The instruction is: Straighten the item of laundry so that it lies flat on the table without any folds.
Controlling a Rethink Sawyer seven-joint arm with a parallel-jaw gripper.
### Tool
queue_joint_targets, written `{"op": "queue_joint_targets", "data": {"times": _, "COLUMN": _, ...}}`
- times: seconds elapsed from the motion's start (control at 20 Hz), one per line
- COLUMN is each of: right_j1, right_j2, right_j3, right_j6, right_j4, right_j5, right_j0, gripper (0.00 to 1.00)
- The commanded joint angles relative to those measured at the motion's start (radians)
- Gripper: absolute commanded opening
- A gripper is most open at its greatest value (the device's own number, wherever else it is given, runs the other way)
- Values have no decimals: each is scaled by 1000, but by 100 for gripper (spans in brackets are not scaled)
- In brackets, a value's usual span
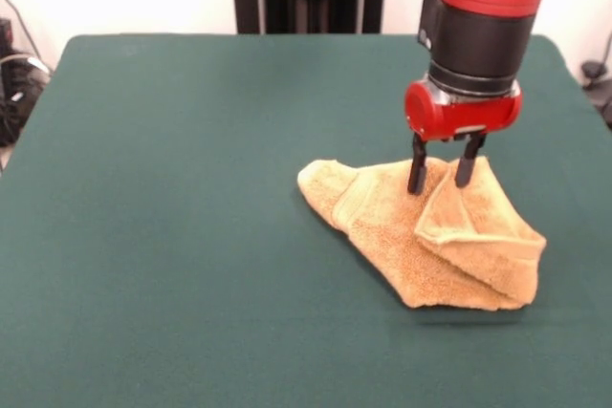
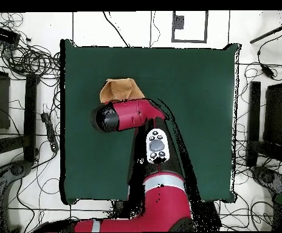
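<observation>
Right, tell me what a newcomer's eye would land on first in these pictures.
The red and black arm comes first, reaching down over the table's right side in the front view. Its gripper has two dark fingers spread apart, their tips at a raised fold of the crumpled orange-tan towel. From overhead the arm hides most of the towel, against plain dark green.

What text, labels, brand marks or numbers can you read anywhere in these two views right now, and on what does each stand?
None can be read.
The arm: red and black casing, no legible marking.
Its button panel, in the overhead view: buttons show, any signs on them are too small to read.
The towel, the table and the gripper: no tag, print or label visible.
</observation>
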Motion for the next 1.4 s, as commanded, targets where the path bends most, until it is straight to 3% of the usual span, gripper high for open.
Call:
{"op": "queue_joint_targets", "data": {"times": 0.05, "right_j1": 81, "right_j2": 31, "right_j3": 29, "right_j6": 197, "right_j4": 47, "right_j5": -5, "right_j0": 35, "gripper": 100}}
{"op": "queue_joint_targets", "data": {"times": 0.2, "right_j1": 84, "right_j2": 51, "right_j3": 20, "right_j6": 158, "right_j4": 51, "right_j5": 32, "right_j0": 13, "gripper": 100}}
{"op": "queue_joint_targets", "data": {"times": 0.25, "right_j1": 86, "right_j2": 68, "right_j3": 22, "right_j6": 135, "right_j4": 55, "right_j5": 51, "right_j0": -1, "gripper": 0}}
{"op": "queue_joint_targets", "data": {"times": 0.8, "right_j1": 77, "right_j2": 78, "right_j3": 13, "right_j6": 79, "right_j4": 25, "right_j5": 66, "right_j0": -4, "gripper": 0}}
{"op": "queue_joint_targets", "data": {"times": 1.15, "right_j1": -6, "right_j2": 51, "right_j3": -3, "right_j6": 81, "right_j4": 34, "right_j5": 163, "right_j0": 23, "gripper": 0}}
{"op": "queue_joint_targets", "data": {"times": 1.4, "right_j1": -3, "right_j2": 66, "right_j3": -24, "right_j6": 76, "right_j4": 34, "right_j5": 162, "right_j0": 17, "gripper": 0}}
